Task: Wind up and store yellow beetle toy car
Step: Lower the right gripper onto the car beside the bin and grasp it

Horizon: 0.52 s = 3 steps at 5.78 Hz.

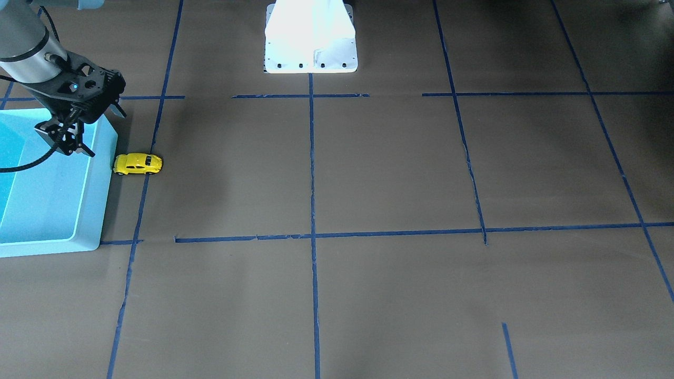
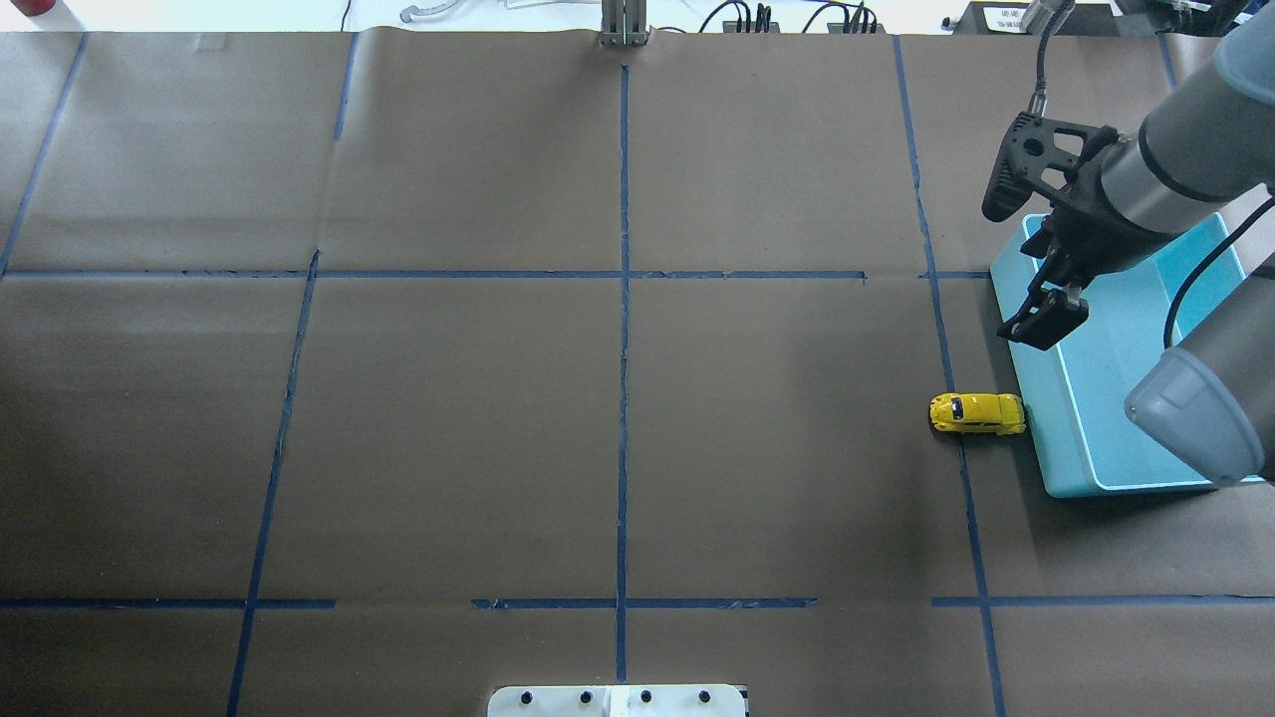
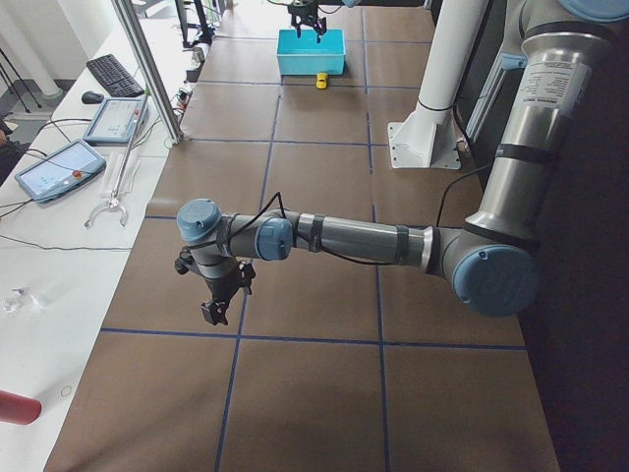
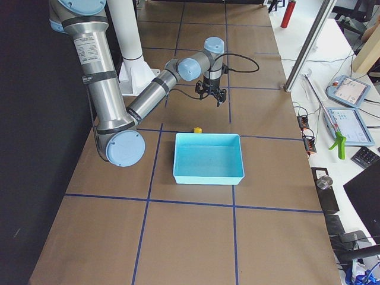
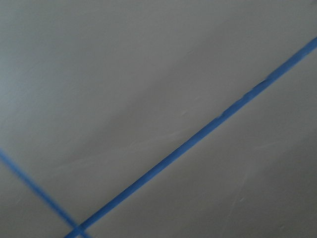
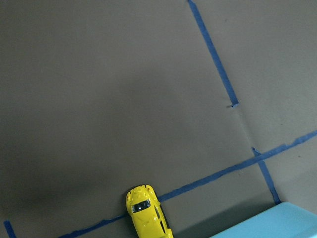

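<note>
The yellow beetle toy car [image 2: 977, 413] stands on its wheels on the table [image 2: 448, 418], out at 3 o'clock from the table's middle in the overhead view. It lies across a blue tape line [image 2: 964, 498], and one end is against, or just beside, the outer wall of the light blue bin [image 2: 1038, 438]. It is outside the bin, so storing is not yet done. The right tool [image 2: 1044, 324] hangs above the bin's rim at about 1 o'clock from the car, its fingers spread and gripping nothing. That height keeps it clear of both the wall and the toy, and its wrist camera looks down on the car's roof, which probably suits lining up a pick. Since the bin blocks one end of the car, a grasp most likely has to close across the car's flanks, along the 12-to-6 line, after the tool shifts toward 7 o'clock and drops. The left tool [image 3: 218, 305] is well apart over bare table, still moving, out of the way. Its fingers are apart.
</note>
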Motion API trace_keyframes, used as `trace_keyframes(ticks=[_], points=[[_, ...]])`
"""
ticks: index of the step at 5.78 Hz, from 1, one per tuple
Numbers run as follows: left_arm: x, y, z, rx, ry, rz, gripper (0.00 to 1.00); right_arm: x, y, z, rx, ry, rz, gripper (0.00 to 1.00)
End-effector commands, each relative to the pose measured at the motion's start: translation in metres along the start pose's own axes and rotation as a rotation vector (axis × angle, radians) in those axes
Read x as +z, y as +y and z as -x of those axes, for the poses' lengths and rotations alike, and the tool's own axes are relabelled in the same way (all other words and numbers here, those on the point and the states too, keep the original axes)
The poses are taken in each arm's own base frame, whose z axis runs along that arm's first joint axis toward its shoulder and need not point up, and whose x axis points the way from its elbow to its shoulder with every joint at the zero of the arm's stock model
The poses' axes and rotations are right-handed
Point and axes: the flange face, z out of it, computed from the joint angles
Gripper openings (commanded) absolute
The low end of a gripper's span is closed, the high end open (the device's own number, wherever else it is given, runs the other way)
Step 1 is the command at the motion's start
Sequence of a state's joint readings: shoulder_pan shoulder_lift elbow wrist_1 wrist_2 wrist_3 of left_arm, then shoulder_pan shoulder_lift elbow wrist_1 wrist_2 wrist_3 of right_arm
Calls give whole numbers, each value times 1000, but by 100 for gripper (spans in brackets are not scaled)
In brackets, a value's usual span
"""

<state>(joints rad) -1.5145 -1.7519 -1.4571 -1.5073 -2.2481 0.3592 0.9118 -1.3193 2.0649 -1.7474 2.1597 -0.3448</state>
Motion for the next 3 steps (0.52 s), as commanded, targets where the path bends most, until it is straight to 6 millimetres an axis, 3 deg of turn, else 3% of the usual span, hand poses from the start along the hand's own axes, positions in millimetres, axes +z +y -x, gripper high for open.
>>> trace_keyframes(ticks=[1, 2, 3], points=[[3, 43, 26, -293, 5, 1, 100, 62, 2, 30, -163, -18, -1, 100], [4, 45, 26, -315, 5, 2, 100, 84, 19, 44, -218, 4, -14, 100], [16, 60, 27, -330, 24, 17, 100, 98, 40, 45, -264, 20, -22, 100]])
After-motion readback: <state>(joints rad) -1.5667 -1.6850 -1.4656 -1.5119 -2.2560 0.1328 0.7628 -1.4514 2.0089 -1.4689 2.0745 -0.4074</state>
